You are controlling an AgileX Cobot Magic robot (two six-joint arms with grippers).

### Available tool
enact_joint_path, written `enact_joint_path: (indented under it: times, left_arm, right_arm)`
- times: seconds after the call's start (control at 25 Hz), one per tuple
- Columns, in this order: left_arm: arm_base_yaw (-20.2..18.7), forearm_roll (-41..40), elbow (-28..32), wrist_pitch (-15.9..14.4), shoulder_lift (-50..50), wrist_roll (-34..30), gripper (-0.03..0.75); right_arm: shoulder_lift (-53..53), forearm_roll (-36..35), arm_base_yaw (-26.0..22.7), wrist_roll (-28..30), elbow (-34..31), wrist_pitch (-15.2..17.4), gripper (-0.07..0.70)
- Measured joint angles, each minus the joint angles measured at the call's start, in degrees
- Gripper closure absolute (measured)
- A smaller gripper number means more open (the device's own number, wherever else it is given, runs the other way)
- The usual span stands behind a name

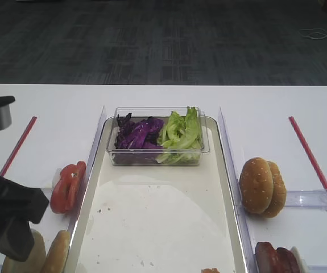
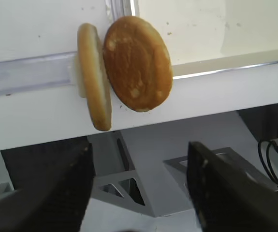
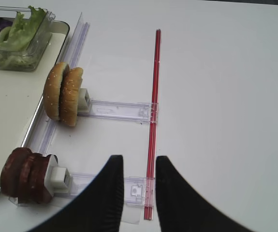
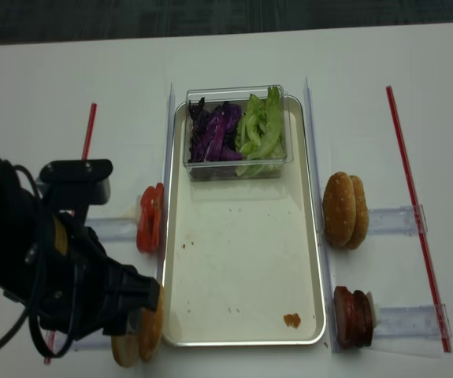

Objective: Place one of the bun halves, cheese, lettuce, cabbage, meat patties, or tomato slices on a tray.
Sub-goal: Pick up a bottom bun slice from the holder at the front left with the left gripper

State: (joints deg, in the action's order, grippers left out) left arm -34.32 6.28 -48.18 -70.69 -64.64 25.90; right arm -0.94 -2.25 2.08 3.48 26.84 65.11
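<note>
Holding cabbage [image 1: 138, 133], lettuce [image 1: 180, 133], tub [image 1: 154, 157] on tray [image 1: 157, 227]

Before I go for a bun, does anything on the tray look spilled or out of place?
Yes: a small orange-brown blob sits near the tray's front right corner, with dark specks scattered across its floor, like leftover crumbs. Otherwise nothing looks knocked over.

Glossy cream tray [image 4: 242, 268] with silvery rim; clear plastic tub [image 1: 157, 136] on it.

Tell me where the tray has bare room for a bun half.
Bare: the tray floor from the clear tub down to the near rim, save a small orange crumb. Crowded: the far end, filled by the tub.
</note>
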Motion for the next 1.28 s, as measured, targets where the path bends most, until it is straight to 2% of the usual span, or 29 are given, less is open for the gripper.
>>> enact_joint_path:
  times: [0.24, 0.4, 0.52, 0.68, 1.12, 1.28]
  left_arm:
    - [-5.0, -0.15, -2.37, 0.12, -4.72, 3.63, 0.312]
    - [-6.2, -1.29, -3.91, 0.38, -7.72, 6.72, 0.314]
    - [-6.68, -1.59, -4.56, 0.85, -10.66, 7.66, 0.323]
    - [-6.68, -1.69, -4.64, 3.33, -13.91, 7.85, 0.341]
    - [-6.68, -3.96, -4.98, 7.31, -19.6, 8.12, 0.347]
    - [-6.68, -4.69, -4.98, 7.78, -20.74, 8.12, 0.347]
  right_arm:
    - [0.0, 0.0, 0.0, 0.0, 0.0, 0.0, 0.43]
    - [0.0, 0.0, 0.0, 0.0, 0.0, 0.0, 0.43]
    - [0.0, 0.0, 0.0, 0.0, 0.0, 0.0, 0.43]
    - [0.0, 0.0, 0.0, 0.12, 0.0, 0.0, 0.43]
    - [0.0, 0.0, 0.0, 0.12, 0.0, 0.0, 0.43]
    - [0.0, 0.0, 0.0, 0.12, 0.0, 0.0, 0.43]
